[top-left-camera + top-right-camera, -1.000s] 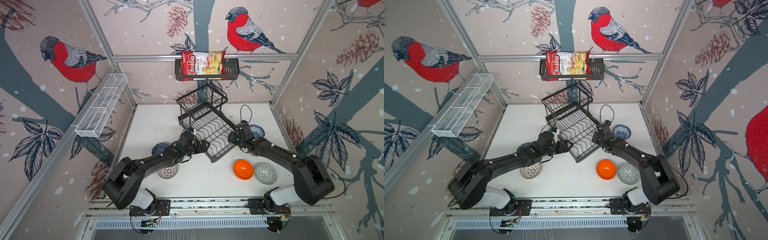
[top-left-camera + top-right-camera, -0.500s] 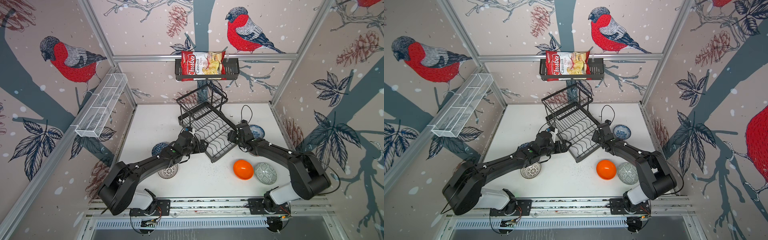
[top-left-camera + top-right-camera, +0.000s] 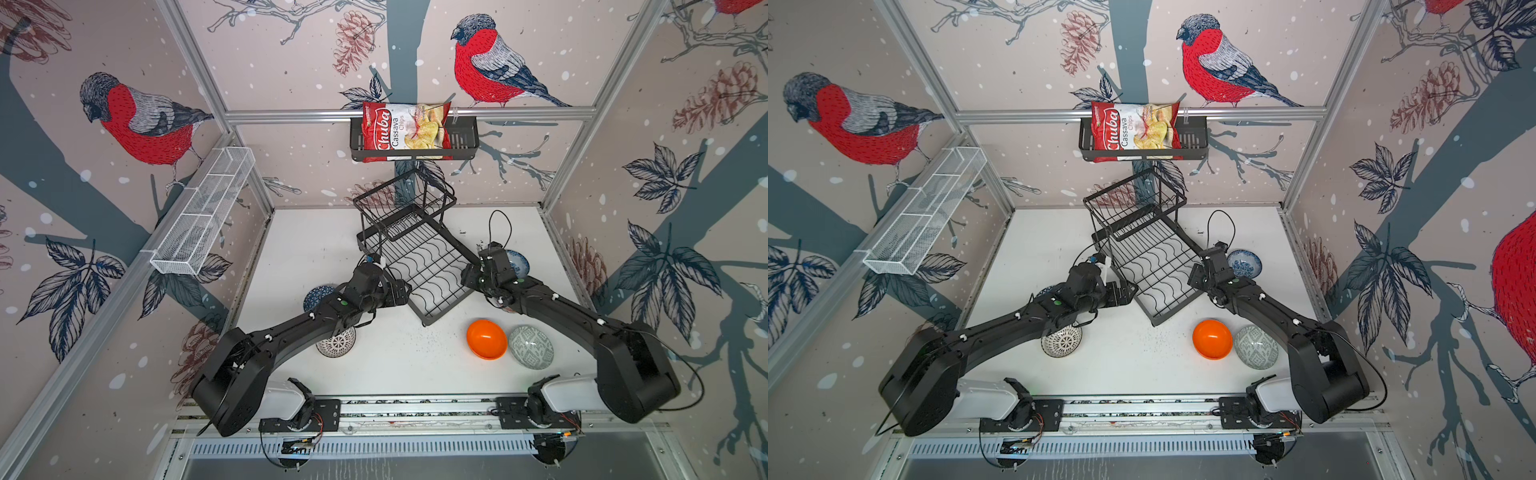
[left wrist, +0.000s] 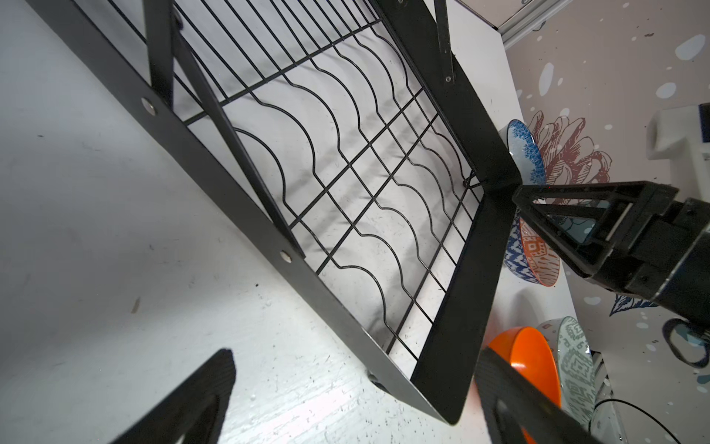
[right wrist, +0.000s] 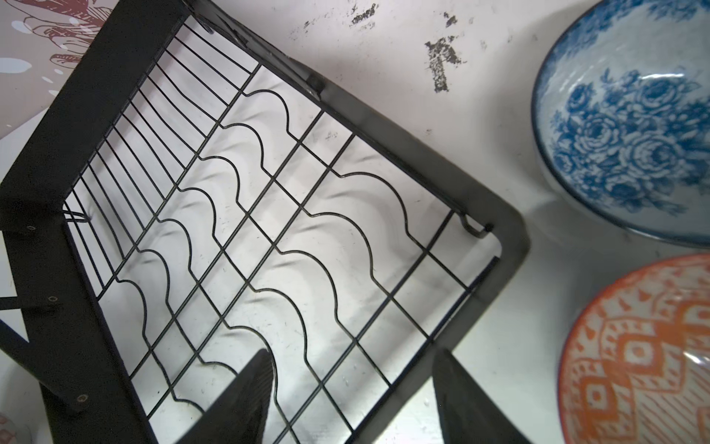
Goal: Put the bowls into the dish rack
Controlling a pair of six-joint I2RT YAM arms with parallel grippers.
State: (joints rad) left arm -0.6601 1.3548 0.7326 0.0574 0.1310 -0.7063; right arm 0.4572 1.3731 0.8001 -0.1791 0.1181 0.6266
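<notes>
We see the dish rack set cornerwise on a scuffed, speckled white tabletop, inside walls of bullfinch wallpaper on aluminium framing. Behind and above the rack hangs a black basket holding a chips bag. Up on the wall left of the rack is a white mesh basket.

Every bowl sits on the table outside the rack:
- **To its right:** the floral bowl and the orange-white bowl.
- **Right of its near corner:** the orange bowl and the grey-green bowl.
- **To its left:** the dark blue bowl and the black-white bowl.

The left gripper gapes wide at the rack's near-left edge, empty. The right gripper is parted astride the rack's right rim, gripping nothing.
</notes>
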